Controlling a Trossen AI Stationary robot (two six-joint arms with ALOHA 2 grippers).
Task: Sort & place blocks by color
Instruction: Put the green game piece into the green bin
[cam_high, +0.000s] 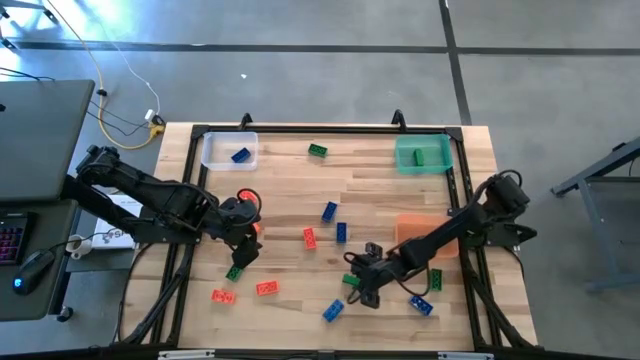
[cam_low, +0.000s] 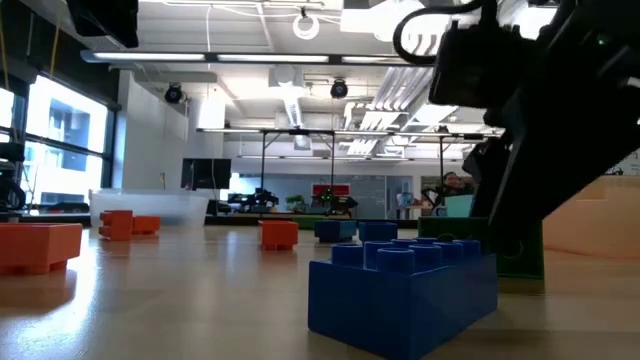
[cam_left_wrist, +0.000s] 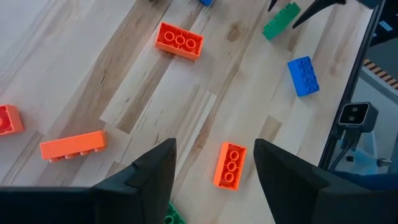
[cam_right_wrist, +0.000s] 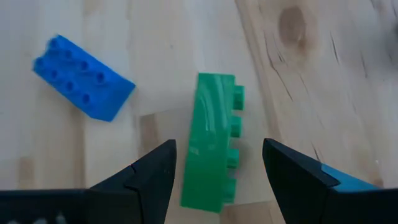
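Note:
My right gripper (cam_high: 360, 283) (cam_right_wrist: 217, 171) is open and low over the table near its front edge. Its fingers stand on either side of a green block (cam_right_wrist: 214, 140) (cam_high: 352, 280) that lies on its side, studs sideways, without touching it. A blue block (cam_right_wrist: 81, 78) (cam_high: 333, 311) lies close by. My left gripper (cam_high: 243, 243) (cam_left_wrist: 214, 165) hangs open, well above the table's left half, over an orange block (cam_left_wrist: 230, 165). More red-orange, blue and green blocks are scattered over the wood.
A clear bin (cam_high: 230, 150) holding one blue block stands at the far left, a green bin (cam_high: 422, 155) at the far right, and an orange bin (cam_high: 420, 235) at the right edge. A black frame (cam_high: 190, 130) borders the table. A blue block (cam_low: 400, 290) fills the low view's foreground.

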